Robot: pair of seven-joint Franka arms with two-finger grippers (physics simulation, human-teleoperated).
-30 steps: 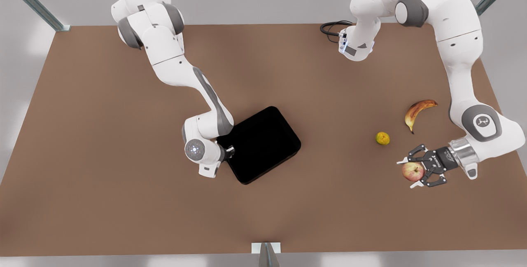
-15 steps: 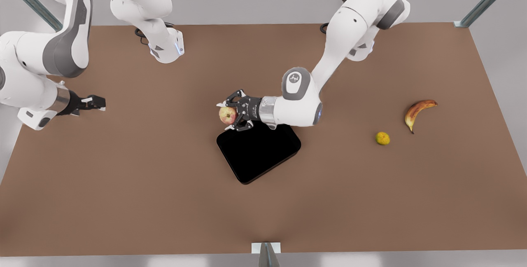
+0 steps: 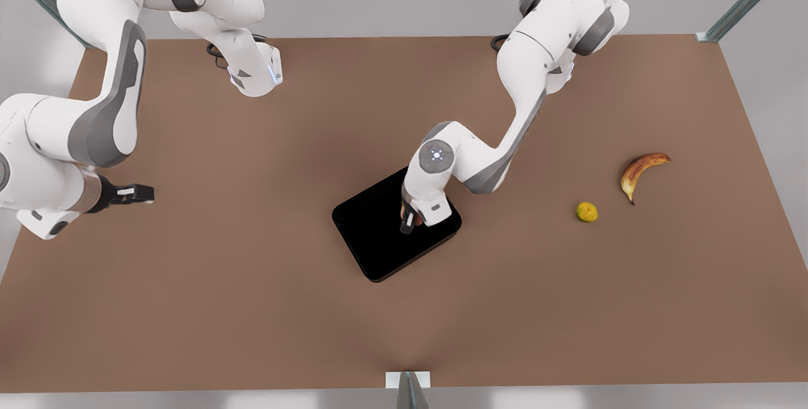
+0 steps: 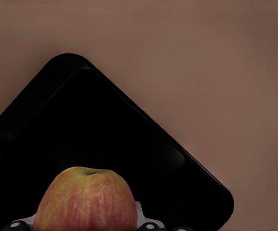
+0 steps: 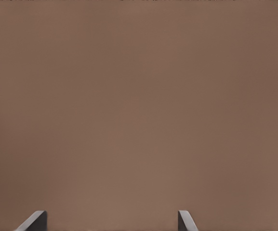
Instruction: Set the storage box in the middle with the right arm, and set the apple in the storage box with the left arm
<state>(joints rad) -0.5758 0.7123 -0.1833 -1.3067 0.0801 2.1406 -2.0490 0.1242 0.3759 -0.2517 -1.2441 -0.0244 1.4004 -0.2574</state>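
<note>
While the storage box (image 3: 385, 238) lay mid-table, the left gripper (image 3: 407, 223) hung over its interior, clamped on the 1 apple (image 4: 86, 199). At the front view's left, the right gripper (image 3: 136, 193) waited with fingers (image 5: 33, 222) apart. Outside the box lay 1 citrus (image 3: 586, 211) and 1 banana (image 3: 639, 170).

The glossy black rectangular open-top storage box (image 3: 379, 238) lies near the middle of the brown surface (image 3: 252, 308), turned at an angle to its edges. The left gripper (image 3: 407, 223) hangs over the box's inside, its jaws closed around the small round red-and-yellow apple (image 4: 86, 202). Toward the front view's right lie the small yellow-green citrus (image 3: 586, 211) and, just beyond it, the curved browning banana (image 3: 639, 171), both well apart from the box. The right gripper (image 3: 142, 193) waits over bare surface at the front view's left, jaws apart.
</note>
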